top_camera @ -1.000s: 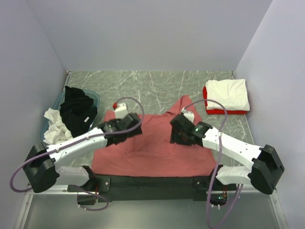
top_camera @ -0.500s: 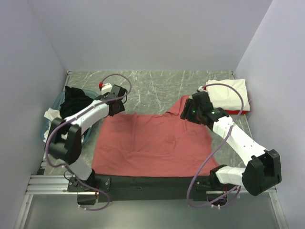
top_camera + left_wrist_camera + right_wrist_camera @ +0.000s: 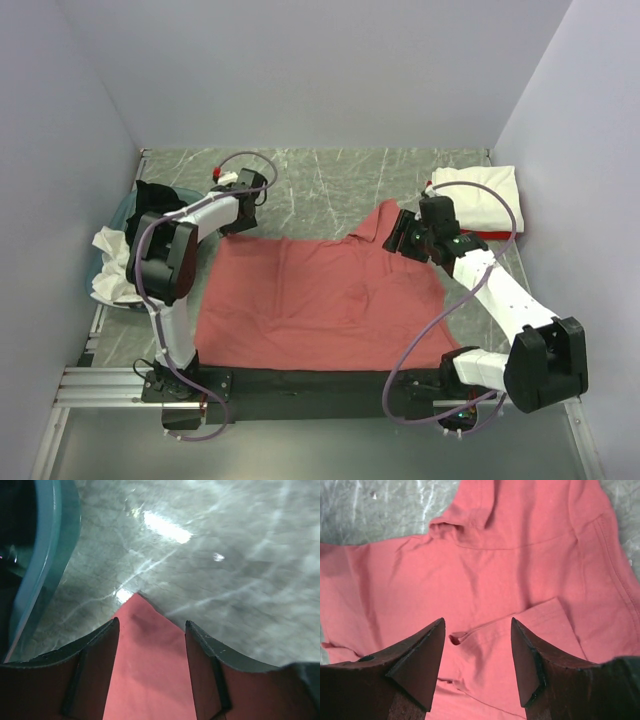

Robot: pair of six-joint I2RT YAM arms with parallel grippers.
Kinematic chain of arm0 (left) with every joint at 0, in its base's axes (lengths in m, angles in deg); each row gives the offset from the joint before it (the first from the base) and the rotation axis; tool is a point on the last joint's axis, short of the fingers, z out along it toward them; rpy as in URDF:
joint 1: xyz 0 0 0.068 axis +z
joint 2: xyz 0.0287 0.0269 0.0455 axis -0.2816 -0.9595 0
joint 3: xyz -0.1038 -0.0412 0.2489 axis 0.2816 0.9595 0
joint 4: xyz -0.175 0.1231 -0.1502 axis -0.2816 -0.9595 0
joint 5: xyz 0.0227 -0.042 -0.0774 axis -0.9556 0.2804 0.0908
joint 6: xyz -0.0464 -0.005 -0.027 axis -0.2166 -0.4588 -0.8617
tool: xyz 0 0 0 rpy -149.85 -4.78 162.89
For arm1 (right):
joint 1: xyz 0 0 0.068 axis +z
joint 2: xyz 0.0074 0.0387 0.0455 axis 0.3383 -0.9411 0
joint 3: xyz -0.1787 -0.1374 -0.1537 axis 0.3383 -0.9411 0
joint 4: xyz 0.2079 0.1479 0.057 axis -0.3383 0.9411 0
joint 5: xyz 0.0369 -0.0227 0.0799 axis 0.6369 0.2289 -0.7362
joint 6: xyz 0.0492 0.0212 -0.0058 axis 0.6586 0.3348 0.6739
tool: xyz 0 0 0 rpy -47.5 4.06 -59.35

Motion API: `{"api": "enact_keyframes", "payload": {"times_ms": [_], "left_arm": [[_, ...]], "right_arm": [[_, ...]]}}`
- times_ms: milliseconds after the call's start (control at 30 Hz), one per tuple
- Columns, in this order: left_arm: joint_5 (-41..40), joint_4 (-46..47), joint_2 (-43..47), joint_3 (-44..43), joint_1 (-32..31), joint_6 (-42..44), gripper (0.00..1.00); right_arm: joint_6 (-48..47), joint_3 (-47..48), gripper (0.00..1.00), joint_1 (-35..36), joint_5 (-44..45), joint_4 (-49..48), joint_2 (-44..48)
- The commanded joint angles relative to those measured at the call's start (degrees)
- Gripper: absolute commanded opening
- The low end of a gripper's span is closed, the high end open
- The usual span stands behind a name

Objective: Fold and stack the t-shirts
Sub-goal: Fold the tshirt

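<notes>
A salmon-pink t-shirt [image 3: 320, 300] lies spread flat in the middle of the table. My left gripper [image 3: 233, 220] is at its far left corner. In the left wrist view that pointed corner [image 3: 150, 650] lies on the table between the two fingers, which stand apart on either side of it, so the left gripper [image 3: 152, 625] is open. My right gripper [image 3: 407, 236] hovers open over the shirt's far right part, by the sleeve. In the right wrist view a turned-over flap of cloth [image 3: 530, 625] lies under the right gripper [image 3: 477, 622].
A folded cream-white shirt [image 3: 478, 196] rests on a red one [image 3: 465, 235] at the far right. A teal basin [image 3: 122, 215] at the left holds a black shirt [image 3: 162, 222], with a crumpled white one [image 3: 112, 268] hanging over its near side. The basin's rim [image 3: 47, 555] is close to my left gripper.
The left arm swung from over the shirt's middle out to its far left corner, and its jaws narrowed. The right gripper moved away and to the right, to the sleeve area.
</notes>
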Motion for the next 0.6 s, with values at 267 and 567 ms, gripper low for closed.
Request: {"api": "enact_keyframes", "payload": {"times_ms": [267,567], "left_arm": [[3.1,1.3,-1.3,1.0,3.5,1.3,0.6],[3.0,1.2,-3.6,-0.9,4.1,2.5,0.49]], "right_arm": [[-3.6,-3.3,0.62,-6.4,-6.8,-6.4,-1.0],[-4.6,0.0,0.62,-7.7,-2.9,-5.1,-5.6]]}}
